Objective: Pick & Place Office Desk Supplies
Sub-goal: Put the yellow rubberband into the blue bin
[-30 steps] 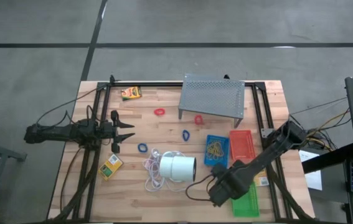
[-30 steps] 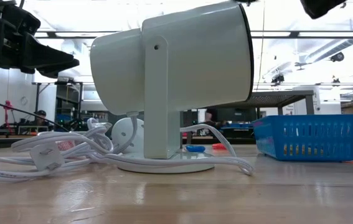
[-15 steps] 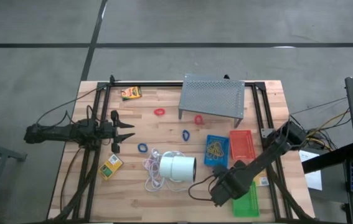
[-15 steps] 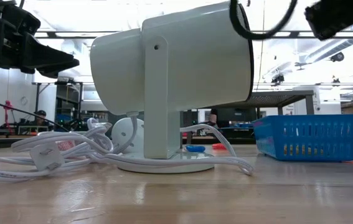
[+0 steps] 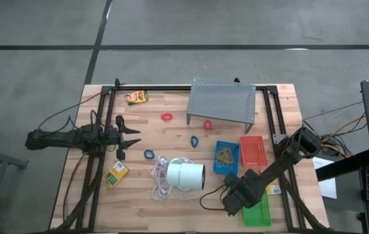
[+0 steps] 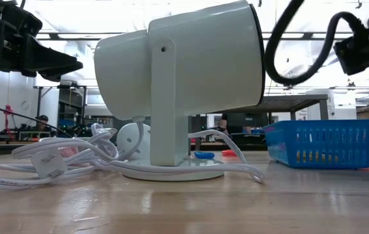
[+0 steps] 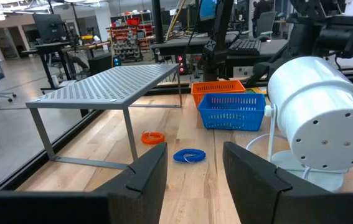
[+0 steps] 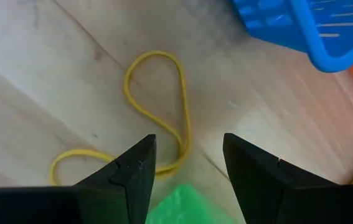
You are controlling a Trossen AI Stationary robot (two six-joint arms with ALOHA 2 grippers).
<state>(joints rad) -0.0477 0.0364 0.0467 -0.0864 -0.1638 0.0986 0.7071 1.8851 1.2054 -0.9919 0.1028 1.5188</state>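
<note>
The right gripper (image 8: 185, 165) hangs over the near right part of the wooden table (image 5: 151, 201), just beside the green tray (image 5: 258, 209), with its two fingers spread and nothing between them. Straight below it, on the bare wood, lies a yellow rubber band (image 8: 157, 102) in a long loop; the corner of the green tray and the corner of the blue tray (image 8: 301, 28) show at the edges of that wrist view. From above, the blue tray (image 5: 226, 157) sits beside the red tray (image 5: 252, 151), both just in front of the grey perforated stand (image 5: 222, 99), and a tangle of tan rubber bands (image 5: 226, 155) rests inside the blue one. The left gripper (image 5: 134, 135) waits at the left side of the table, its fingers apart and holding nothing. A red loop (image 5: 166, 117) lies near the stand's left leg and another red loop (image 5: 207, 124) just under its front edge; a blue loop (image 5: 194, 140) lies a little nearer the middle, and a second blue loop (image 5: 149, 155) is close to the white cord (image 5: 160, 179) of the big white lamp (image 5: 185, 174). One small yellow box (image 5: 136, 97) sits at the far left edge, another yellow box (image 5: 116, 173) at the near left.
</note>
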